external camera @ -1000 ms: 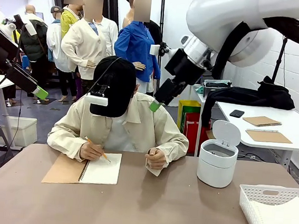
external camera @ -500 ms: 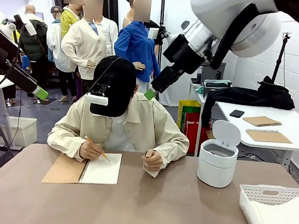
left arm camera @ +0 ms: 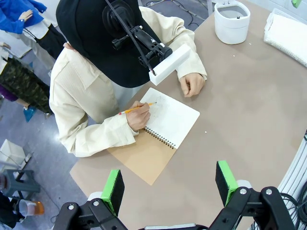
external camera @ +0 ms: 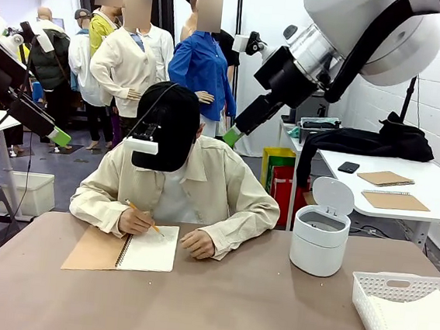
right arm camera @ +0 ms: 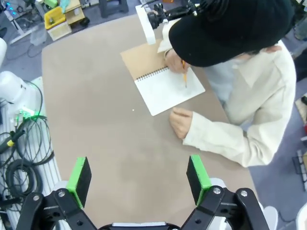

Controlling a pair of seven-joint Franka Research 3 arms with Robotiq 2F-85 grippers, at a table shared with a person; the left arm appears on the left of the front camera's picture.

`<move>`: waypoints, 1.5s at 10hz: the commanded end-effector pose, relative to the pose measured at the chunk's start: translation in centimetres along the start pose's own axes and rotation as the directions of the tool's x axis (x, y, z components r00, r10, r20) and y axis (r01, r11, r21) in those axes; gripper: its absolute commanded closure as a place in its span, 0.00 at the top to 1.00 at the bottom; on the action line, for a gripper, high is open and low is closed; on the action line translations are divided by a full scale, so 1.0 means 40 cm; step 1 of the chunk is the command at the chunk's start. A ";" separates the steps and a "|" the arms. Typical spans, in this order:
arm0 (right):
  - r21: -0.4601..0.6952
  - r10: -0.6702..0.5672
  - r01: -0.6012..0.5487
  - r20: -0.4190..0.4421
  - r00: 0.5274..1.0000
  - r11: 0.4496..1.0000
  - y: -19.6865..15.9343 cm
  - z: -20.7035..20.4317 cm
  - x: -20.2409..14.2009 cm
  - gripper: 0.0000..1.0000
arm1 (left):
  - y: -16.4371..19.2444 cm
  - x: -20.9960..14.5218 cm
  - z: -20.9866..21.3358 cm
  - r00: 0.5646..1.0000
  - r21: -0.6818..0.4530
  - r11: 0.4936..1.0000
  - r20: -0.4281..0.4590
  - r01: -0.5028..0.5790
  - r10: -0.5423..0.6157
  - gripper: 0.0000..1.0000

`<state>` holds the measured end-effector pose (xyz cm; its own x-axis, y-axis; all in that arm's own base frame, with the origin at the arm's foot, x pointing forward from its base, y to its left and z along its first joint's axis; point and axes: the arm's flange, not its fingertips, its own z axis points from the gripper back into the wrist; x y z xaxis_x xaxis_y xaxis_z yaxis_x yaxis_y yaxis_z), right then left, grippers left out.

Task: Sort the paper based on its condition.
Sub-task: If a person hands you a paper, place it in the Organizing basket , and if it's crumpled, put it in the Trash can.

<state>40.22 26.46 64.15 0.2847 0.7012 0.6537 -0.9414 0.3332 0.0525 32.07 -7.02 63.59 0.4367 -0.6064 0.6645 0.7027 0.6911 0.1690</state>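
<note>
I see no loose paper on the tabletop. A person at the far side writes with a pencil (external camera: 145, 225) on the open white page of a spiral notebook (external camera: 148, 248), also seen as the notebook (left arm camera: 171, 116) and the notebook (right arm camera: 168, 88). My left gripper (left arm camera: 169, 184) hangs open high above the table's near left, its green pads wide apart; it appears at the picture's left as the left gripper (external camera: 59, 137). My right gripper (right arm camera: 139, 178) is open too, high over the table; it hangs in the air beside the person's head as the right gripper (external camera: 233, 137).
A white slotted basket (external camera: 369, 292) at the near right holds something white; I cannot tell what. A small white bin (external camera: 320, 238) with its lid up stands at the far right. The person's free hand (external camera: 197, 244) rests beside the notebook. Brown tabletop lies bare in the middle.
My right gripper has risen a little beside the person's head. The person's free hand has slid left toward the notebook and lies flatter. The left arm is still.
</note>
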 end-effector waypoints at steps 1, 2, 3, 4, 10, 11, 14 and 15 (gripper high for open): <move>0.002 0.007 -0.007 0.004 1.000 1.000 -0.002 -0.003 0.015 1.00 | 0.002 -0.001 0.001 1.000 0.003 1.000 0.000 0.005 -0.005 1.00; 0.002 0.007 -0.007 0.004 1.000 1.000 -0.002 -0.003 0.015 1.00 | 0.002 -0.001 0.001 1.000 0.003 1.000 0.000 0.005 -0.005 1.00; 0.002 0.007 -0.007 0.004 1.000 1.000 -0.002 -0.003 0.015 1.00 | 0.002 -0.001 0.001 1.000 0.003 1.000 0.000 0.005 -0.005 1.00; 0.002 0.007 -0.007 0.004 1.000 1.000 -0.002 -0.003 0.015 1.00 | 0.002 -0.001 0.001 1.000 0.003 1.000 0.000 0.005 -0.005 1.00; 0.002 0.007 -0.007 0.004 1.000 1.000 -0.002 -0.003 0.015 1.00 | 0.002 -0.001 0.001 1.000 0.003 1.000 0.000 0.005 -0.005 1.00; 0.002 0.007 -0.007 0.004 1.000 1.000 -0.002 -0.003 0.015 1.00 | 0.002 -0.001 0.001 1.000 0.003 1.000 0.000 0.005 -0.005 1.00; 0.002 0.007 -0.007 0.004 1.000 1.000 -0.002 -0.003 0.015 1.00 | 0.002 -0.001 0.001 1.000 0.003 1.000 0.000 0.005 -0.005 1.00; 0.002 0.007 -0.007 0.004 1.000 1.000 -0.002 -0.003 0.015 1.00 | 0.002 -0.001 0.001 1.000 0.003 1.000 0.000 0.005 -0.005 1.00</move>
<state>40.26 26.81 64.48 0.2783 0.7015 0.6561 -0.9431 0.3289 0.0484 32.07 -7.02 63.59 0.4367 -0.6064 0.6645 0.7027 0.6911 0.1690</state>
